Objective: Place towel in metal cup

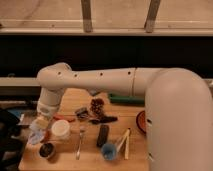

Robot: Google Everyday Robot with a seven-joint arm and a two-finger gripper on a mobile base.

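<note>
My gripper (41,123) hangs from the white arm over the table's left edge. It is shut on a pale blue-white towel (36,134), which dangles below it. The metal cup (46,150) stands on the wooden table (90,160) near the front left corner, just below and slightly right of the towel. The towel's lower end is close above the cup's rim, and I cannot tell whether they touch.
A white cup (61,129) stands right of the towel, and an orange object (46,135) shows partly behind it. A fork (80,141), a pine cone (97,106), a black bar (102,135), a blue cup (109,150) with wooden sticks, a green tray (125,99) and a brown bowl (141,121) lie to the right.
</note>
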